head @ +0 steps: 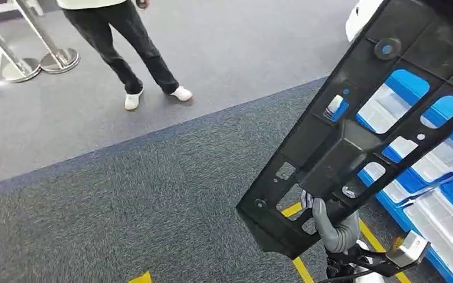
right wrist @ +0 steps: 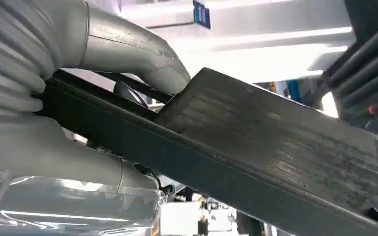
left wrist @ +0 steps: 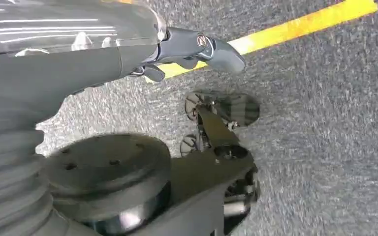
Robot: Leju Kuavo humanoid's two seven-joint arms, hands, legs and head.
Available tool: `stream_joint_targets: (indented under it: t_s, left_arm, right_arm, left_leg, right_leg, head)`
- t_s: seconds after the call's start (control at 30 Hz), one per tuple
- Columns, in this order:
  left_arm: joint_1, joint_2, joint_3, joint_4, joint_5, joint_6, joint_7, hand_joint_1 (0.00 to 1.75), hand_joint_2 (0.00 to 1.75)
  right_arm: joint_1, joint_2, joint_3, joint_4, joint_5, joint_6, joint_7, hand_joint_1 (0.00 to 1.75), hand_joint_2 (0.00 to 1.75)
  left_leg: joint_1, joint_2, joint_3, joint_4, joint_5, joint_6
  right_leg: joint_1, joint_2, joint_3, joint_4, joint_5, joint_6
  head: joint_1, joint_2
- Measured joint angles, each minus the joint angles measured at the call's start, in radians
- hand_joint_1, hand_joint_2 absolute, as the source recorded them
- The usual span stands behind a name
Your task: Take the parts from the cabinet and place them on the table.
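At lower right: right hand grips the black plastic part near its lower end, fingers wrapped on it.
Part axis: long, slanting up and away from the right hand toward upper right.
Left hand: hangs by the floor, fingers loosely curled, holding nothing.
Beyond the part: blue bins.
Far left: a person standing beyond the carpet, well apart.
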Motion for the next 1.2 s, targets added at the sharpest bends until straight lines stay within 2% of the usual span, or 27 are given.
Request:
stream_joint_targets:
  t_s: [0.03, 0.07, 0.1, 0.17, 0.2, 0.23, 0.3, 0.33, 0.37, 0.4, 0.5, 0.53, 0.57, 0.6, 0.67, 0.7, 0.73, 0.77, 0.83, 0.87, 0.9, 0.93, 1.03, 1.07, 1.1, 1.13, 1.2]
  left_arm:
    - [0.000, 0.001, 0.000, 0.000, -0.005, 0.000, -0.006, 0.00, 1.75]
    - [-0.002, 0.001, 0.000, 0.000, -0.007, 0.000, -0.010, 0.00, 1.75]
    - [-0.010, 0.003, 0.000, -0.001, -0.008, 0.003, -0.011, 0.00, 1.75]
    - [-0.023, 0.005, 0.000, -0.001, -0.008, 0.006, -0.005, 0.00, 1.75]
    - [-0.026, 0.005, 0.000, -0.001, -0.007, 0.010, -0.001, 0.00, 1.75]
    - [-0.026, 0.006, 0.000, -0.001, -0.005, 0.013, 0.002, 0.00, 1.75]
    - [-0.025, 0.007, 0.000, -0.001, -0.004, 0.013, 0.003, 0.00, 1.75]
    - [-0.026, 0.007, 0.000, -0.001, -0.004, 0.013, 0.003, 0.00, 1.75]
    - [-0.026, 0.007, 0.000, -0.001, -0.003, 0.013, 0.003, 0.00, 1.75]
    - [-0.030, 0.007, 0.000, -0.001, -0.001, 0.014, 0.003, 0.00, 1.75]
    - [-0.020, 0.010, 0.002, -0.001, 0.007, 0.020, 0.004, 0.00, 1.75]
    - [-0.018, 0.015, 0.003, -0.002, 0.010, 0.023, 0.005, 0.00, 1.75]
    - [-0.013, 0.016, 0.003, -0.002, 0.013, 0.023, 0.005, 0.00, 1.75]
    - [-0.014, 0.016, 0.003, -0.002, 0.014, 0.023, 0.005, 0.00, 1.75]
    - [-0.016, 0.016, 0.003, -0.002, 0.014, 0.027, 0.007, 0.00, 1.75]
    - [-0.014, 0.015, 0.003, -0.002, 0.013, 0.028, 0.010, 0.00, 1.75]
    - [-0.010, 0.015, 0.003, -0.002, 0.012, 0.031, 0.016, 0.00, 1.75]
    - [-0.006, 0.015, 0.003, -0.002, 0.011, 0.032, 0.021, 0.00, 1.75]
    - [-0.003, 0.015, 0.004, -0.002, 0.009, 0.032, 0.027, 0.00, 1.75]
    - [-0.003, 0.015, 0.004, -0.002, 0.008, 0.032, 0.031, 0.00, 1.75]
    - [-0.006, 0.016, 0.003, -0.002, 0.007, 0.032, 0.033, 0.00, 1.75]
    - [-0.006, 0.016, 0.003, -0.002, 0.007, 0.031, 0.032, 0.00, 1.75]
    - [0.001, 0.016, 0.003, -0.002, 0.003, 0.028, 0.030, 0.00, 1.75]
    - [0.004, 0.015, 0.003, -0.002, 0.002, 0.027, 0.029, 0.00, 1.75]
    - [0.003, 0.015, 0.003, -0.002, 0.002, 0.026, 0.027, 0.00, 1.75]
    - [-0.002, 0.015, 0.004, -0.002, 0.002, 0.026, 0.026, 0.00, 1.75]
    - [-0.004, 0.015, 0.003, -0.002, 0.002, 0.022, 0.023, 0.00, 1.75]
  right_arm:
    - [-0.003, 0.001, 0.000, 0.000, 0.000, 0.003, -0.006, 1.64, 1.75]
    - [-0.007, 0.001, 0.000, 0.002, 0.001, 0.003, -0.007, 1.64, 1.75]
    - [-0.009, 0.001, 0.000, 0.003, 0.001, 0.004, -0.010, 1.64, 1.75]
    - [-0.011, 0.002, 0.000, 0.011, 0.001, 0.004, -0.012, 1.64, 1.75]
    - [-0.014, 0.002, 0.000, 0.017, 0.000, 0.004, -0.012, 1.64, 1.75]
    - [-0.019, 0.002, 0.000, 0.024, -0.003, 0.005, -0.013, 1.64, 1.75]
    - [-0.030, 0.002, 0.000, 0.030, -0.003, 0.006, -0.014, 1.64, 1.75]
    - [-0.035, 0.002, 0.000, 0.032, -0.003, 0.006, -0.014, 1.64, 1.75]
    - [-0.039, 0.002, 0.000, 0.034, -0.003, 0.006, -0.014, 1.64, 1.75]
    - [-0.040, 0.003, 0.000, 0.037, -0.003, 0.006, -0.014, 1.64, 1.75]
    - [-0.052, 0.008, 0.001, 0.044, -0.004, 0.017, -0.015, 1.64, 1.75]
    - [-0.063, 0.010, 0.001, 0.046, -0.004, 0.020, -0.015, 1.64, 1.75]
    - [-0.076, 0.014, 0.001, 0.048, -0.003, 0.021, -0.013, 1.64, 1.75]
    - [-0.082, 0.019, 0.002, 0.049, -0.004, 0.022, -0.008, 1.64, 1.75]
    - [-0.084, 0.022, 0.002, 0.052, -0.003, 0.021, 0.000, 1.64, 1.75]
    - [-0.084, 0.022, 0.002, 0.053, -0.003, 0.019, 0.006, 1.64, 1.75]
    - [-0.083, 0.024, 0.002, 0.055, 0.000, 0.016, 0.011, 1.64, 1.75]
    - [-0.082, 0.025, 0.002, 0.056, 0.001, 0.015, 0.013, 1.64, 1.75]
    - [-0.079, 0.027, 0.002, 0.055, 0.002, 0.013, 0.013, 1.64, 1.75]
    - [-0.076, 0.027, 0.002, 0.054, 0.004, 0.013, 0.013, 1.64, 1.75]
    - [-0.071, 0.029, 0.002, 0.052, 0.006, 0.013, 0.013, 1.64, 1.75]
    - [-0.067, 0.029, 0.002, 0.048, 0.006, 0.012, 0.013, 1.64, 1.75]
    - [-0.063, 0.034, 0.005, 0.044, 0.012, 0.004, 0.013, 1.64, 1.75]
    - [-0.062, 0.034, 0.004, 0.040, 0.013, 0.003, 0.013, 1.64, 1.75]
    - [-0.061, 0.034, 0.004, 0.038, 0.015, 0.003, 0.012, 1.64, 1.75]
    - [-0.057, 0.034, 0.004, 0.036, 0.015, 0.003, 0.012, 1.64, 1.75]
    - [-0.046, 0.034, 0.005, 0.036, 0.016, 0.003, 0.012, 1.64, 1.75]
  left_leg:
    - [0.015, -0.010, 0.012, -0.015, 0.010, 0.009]
    - [0.013, -0.020, 0.012, -0.019, 0.013, 0.013]
    - [0.013, -0.028, 0.010, -0.019, 0.015, 0.016]
    - [0.011, -0.055, 0.006, -0.018, 0.017, 0.019]
    - [0.010, -0.068, 0.005, -0.017, 0.017, 0.019]
    - [0.010, -0.082, 0.006, -0.015, 0.017, 0.019]
    - [0.011, -0.110, 0.008, -0.010, 0.015, 0.016]
    - [0.011, -0.124, 0.008, -0.004, 0.013, 0.013]
    - [0.014, -0.134, 0.004, 0.000, 0.011, 0.009]
    - [0.007, -0.143, -0.004, 0.010, 0.010, 0.003]
    - [0.019, -0.173, -0.014, 0.001, 0.019, -0.017]
    - [0.013, -0.174, -0.018, 0.003, 0.017, -0.023]
    - [0.010, -0.111, -0.024, 0.022, 0.005, -0.027]
    - [0.010, -0.071, -0.051, 0.074, -0.031, -0.032]
    - [0.016, -0.049, -0.130, 0.234, -0.107, -0.039]
    - [0.019, -0.046, -0.164, 0.304, -0.129, -0.043]
    - [0.020, -0.045, -0.175, 0.324, -0.124, -0.045]
    - [0.021, -0.042, -0.156, 0.286, -0.093, -0.045]
    - [0.020, -0.025, -0.064, 0.118, -0.011, -0.038]
    - [0.016, 0.020, -0.014, 0.029, 0.019, -0.030]
    - [0.000, 0.055, -0.005, 0.007, 0.001, -0.017]
    - [0.003, 0.035, -0.008, 0.008, 0.006, -0.008]
    - [0.005, 0.004, -0.009, -0.003, 0.009, 0.006]
    - [0.012, -0.008, -0.001, -0.010, 0.014, 0.010]
    - [0.013, -0.017, 0.000, -0.013, 0.016, 0.016]
    - [0.013, -0.027, -0.002, -0.013, 0.017, 0.018]
    - [0.011, -0.056, -0.004, -0.012, 0.016, 0.020]
  right_leg:
    - [-0.004, 0.012, 0.001, 0.004, -0.008, 0.009]
    - [-0.007, 0.061, -0.007, 0.029, -0.028, 0.011]
    - [-0.007, 0.092, -0.035, 0.087, -0.066, 0.011]
    - [-0.009, 0.115, -0.116, 0.255, -0.141, 0.014]
    - [-0.009, 0.117, -0.145, 0.310, -0.152, 0.014]
    - [-0.009, 0.117, -0.149, 0.311, -0.133, 0.014]
    - [-0.012, 0.124, -0.090, 0.179, -0.043, 0.012]
    - [-0.015, 0.145, -0.046, 0.081, 0.006, 0.010]
    - [-0.019, 0.194, -0.021, 0.030, 0.006, 0.005]
    - [-0.020, 0.213, -0.018, 0.012, 0.001, 0.006]
    - [-0.010, 0.184, -0.024, 0.019, 0.003, -0.008]
    - [-0.022, 0.171, -0.020, 0.007, 0.009, -0.017]
    - [-0.020, 0.159, -0.016, 0.002, 0.011, -0.023]
    - [-0.017, 0.146, -0.015, 0.001, 0.011, -0.032]
    - [-0.011, 0.113, -0.014, 0.001, 0.008, -0.036]
    - [-0.010, 0.098, -0.014, 0.001, 0.007, -0.037]
    - [-0.009, 0.084, -0.013, 0.002, 0.005, -0.037]
    - [-0.008, 0.070, -0.010, 0.002, 0.002, -0.035]
    - [-0.008, 0.046, -0.001, 0.002, -0.004, -0.030]
    - [-0.005, 0.036, 0.005, 0.002, -0.008, -0.026]
    - [0.002, 0.027, 0.007, 0.003, -0.013, -0.020]
    - [0.002, 0.019, 0.007, 0.003, -0.014, -0.014]
    - [0.004, -0.010, 0.020, -0.003, -0.019, 0.002]
    - [-0.004, 0.019, 0.021, 0.008, -0.031, 0.008]
    - [-0.004, 0.069, 0.002, 0.047, -0.060, 0.009]
    - [-0.004, 0.101, -0.035, 0.123, -0.102, 0.010]
    - [-0.004, 0.118, -0.119, 0.287, -0.165, 0.011]
  head:
    - [0.000, 0.000]
    - [0.000, 0.000]
    - [0.001, 0.000]
    - [0.000, 0.000]
    - [0.001, 0.000]
    - [0.001, 0.000]
    - [0.000, 0.000]
    - [0.001, 0.000]
    - [0.001, 0.000]
    - [0.001, 0.000]
    - [0.000, 0.000]
    - [0.001, 0.000]
    - [0.000, 0.000]
    - [0.000, 0.000]
    - [0.000, 0.000]
    - [0.000, 0.000]
    - [0.000, 0.000]
    - [0.000, 0.000]
    - [0.000, 0.000]
    - [0.000, 0.000]
    - [0.000, 0.000]
    - [0.000, 0.000]
    - [0.000, 0.000]
    - [0.001, 0.000]
    - [0.000, 0.000]
    - [0.001, 0.000]
    - [0.000, 0.000]
